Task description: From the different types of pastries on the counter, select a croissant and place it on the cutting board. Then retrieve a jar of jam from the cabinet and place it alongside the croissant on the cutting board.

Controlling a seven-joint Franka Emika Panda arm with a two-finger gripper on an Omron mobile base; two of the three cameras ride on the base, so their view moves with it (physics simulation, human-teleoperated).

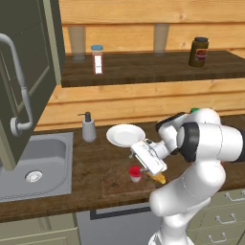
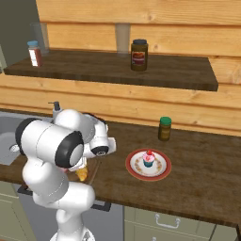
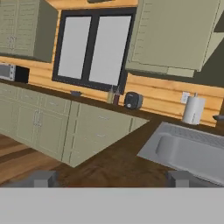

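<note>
One arm, elbow bent, wrist low over surface (image 1: pixel 95 162) edge, hand pointing toward 9 o'clock; fingers (image 3: pixel 43 178) spread wide, released, grasping nothing; croissant (image 1: pixel 159 178) lies just below the wrist.

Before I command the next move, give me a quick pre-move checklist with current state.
1. Fingers wide apart, nothing between them: ok.
2. Croissant lying on the counter under the hand: ok.
3. Croissant fully on the cutting board: cannot tell, the board's outline is too faint.
4. Small red-lidded jar upright beside the croissant: ok. Whether it is jam: cannot tell.
5. Dark labelled jar upright on the shelf, nothing in front of it: ok.
6. Clearance from the hand to the white plate just behind it: cannot tell.
</note>
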